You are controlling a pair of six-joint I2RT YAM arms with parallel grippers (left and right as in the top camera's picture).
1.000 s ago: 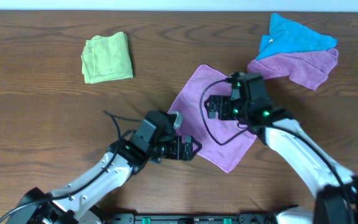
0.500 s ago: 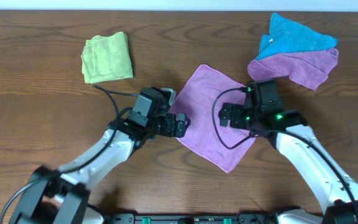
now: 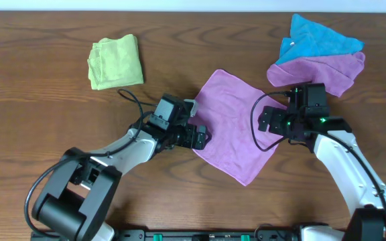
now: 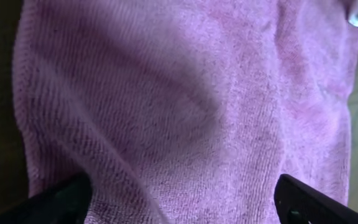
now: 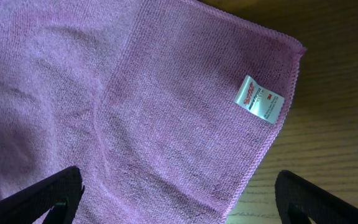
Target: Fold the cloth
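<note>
Magenta cloth point(image 3: 233, 127), one, three other cloths point(image 3: 116, 61), left end effector point(image 3: 200, 136), right end effector point(image 3: 268, 122), both agape

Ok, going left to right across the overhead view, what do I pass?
Light green cloth → left gripper, open → magenta cloth → right gripper, open. The blue cloth and lavender cloth overlap at far right, so they are left unordered.

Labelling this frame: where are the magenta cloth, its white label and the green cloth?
magenta cloth point(image 3: 233, 130): overhead view, its flat middle.
white label point(image 5: 258, 99): right wrist view, label's centre.
green cloth point(image 3: 116, 61): overhead view, its middle.
</note>
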